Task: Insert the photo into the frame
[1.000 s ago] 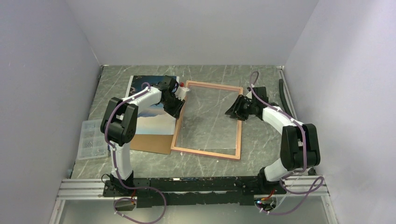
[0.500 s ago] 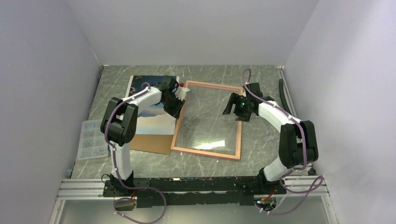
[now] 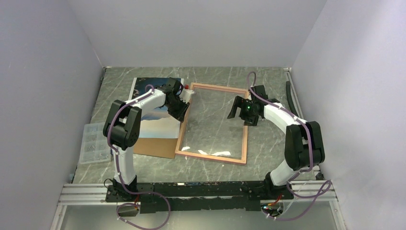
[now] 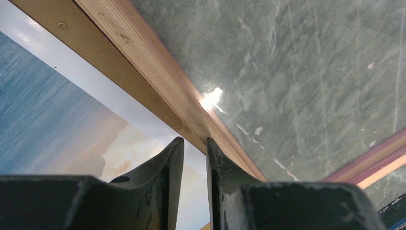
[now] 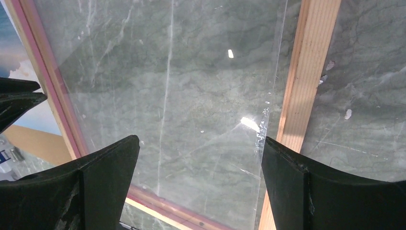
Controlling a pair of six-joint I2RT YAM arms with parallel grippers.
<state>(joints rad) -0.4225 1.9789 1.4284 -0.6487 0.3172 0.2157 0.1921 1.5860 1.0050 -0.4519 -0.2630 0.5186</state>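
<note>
The frame [image 3: 211,155] lies at the middle of the marble table [image 3: 268,139], its clear pane showing the stone beneath; the left gripper [image 4: 195,142] is clamped on its left rail near the middle of its length. The right gripper [image 5: 200,142] hangs over the frame's right side with its 2 fingers spread wide, holding nothing; the photo [image 3: 160,125] rests picture-side up on a brown backing board [image 3: 152,146], just beside the frame's left rail.
</note>
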